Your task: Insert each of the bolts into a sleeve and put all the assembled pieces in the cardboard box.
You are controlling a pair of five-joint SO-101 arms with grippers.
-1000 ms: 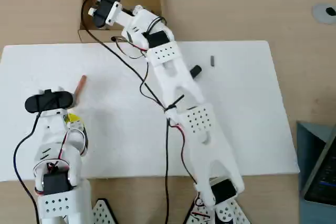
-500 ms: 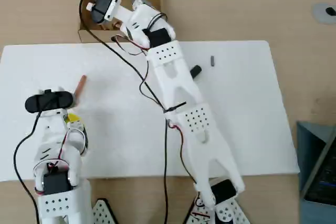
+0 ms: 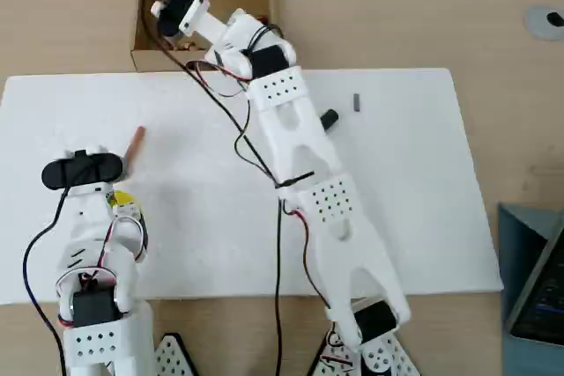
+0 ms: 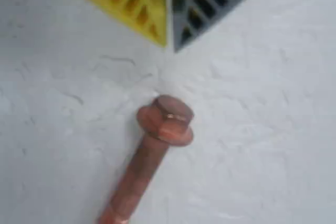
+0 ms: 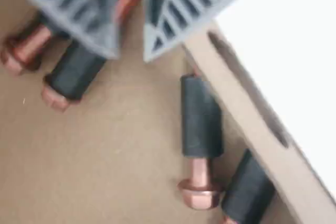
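We think the copper bolt [image 4: 147, 156] is hard, smooth and light. It may roll, so we would pinch it around the middle of its long stem. It lies on the white mat [image 3: 414, 200], left in the high view, just beside the left claw [image 4: 169, 35], which is pressed together and holds nothing. On the mat we count one bare bolt and one loose sleeve [image 3: 329, 118]. In the cardboard box [image 5: 247, 124], upper left, we count at least three sleeved bolts [image 5: 200, 116]. The right claw [image 5: 130, 56] hangs over them, and we can tell it is spread.
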